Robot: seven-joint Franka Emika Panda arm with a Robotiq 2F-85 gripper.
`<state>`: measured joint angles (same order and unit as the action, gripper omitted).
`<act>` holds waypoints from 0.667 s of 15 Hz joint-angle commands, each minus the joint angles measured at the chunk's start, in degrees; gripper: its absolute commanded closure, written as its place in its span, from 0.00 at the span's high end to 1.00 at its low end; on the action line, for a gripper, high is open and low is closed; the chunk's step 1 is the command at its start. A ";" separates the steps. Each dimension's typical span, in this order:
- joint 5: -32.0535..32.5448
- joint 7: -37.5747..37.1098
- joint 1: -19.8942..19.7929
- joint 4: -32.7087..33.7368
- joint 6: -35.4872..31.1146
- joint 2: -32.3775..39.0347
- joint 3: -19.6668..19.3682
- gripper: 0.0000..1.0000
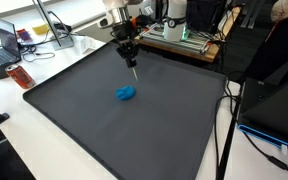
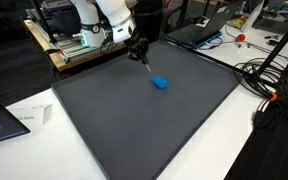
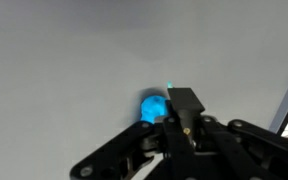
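A small blue lump (image 1: 127, 94) (image 2: 159, 83) lies on a large dark grey mat (image 1: 94, 125) (image 2: 154, 130). My gripper (image 1: 130, 53) (image 2: 138, 48) hangs above the mat's far part, short of the lump and not touching it. Its jaws are shut on a slim pale pen-like stick (image 1: 133, 67) (image 2: 144, 58) that points down at the mat. In the wrist view the stick (image 3: 184, 101) rises from the gripper (image 3: 184, 125) with a teal tip, and the blue lump (image 3: 152, 107) glows just left of it, partly hidden by the gripper's linkage.
Behind the mat stands a rack of equipment (image 1: 179, 35) (image 2: 79, 40). An open laptop (image 1: 2, 45) and an orange item (image 1: 21, 75) sit on the white desk. Cables (image 2: 264, 80) (image 1: 224, 120) run along one mat edge; a paper (image 2: 29, 118) lies near another.
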<state>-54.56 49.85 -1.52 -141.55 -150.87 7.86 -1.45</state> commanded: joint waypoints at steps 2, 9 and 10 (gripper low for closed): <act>7.35 -8.07 -4.32 5.35 14.94 -3.65 -2.77 0.03; 5.96 -12.79 -5.65 12.26 18.99 2.12 -3.35 0.03; 5.53 -13.04 -5.66 12.86 17.69 3.18 -3.20 0.03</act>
<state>-48.73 38.86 -6.67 -131.97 -133.22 7.24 -4.73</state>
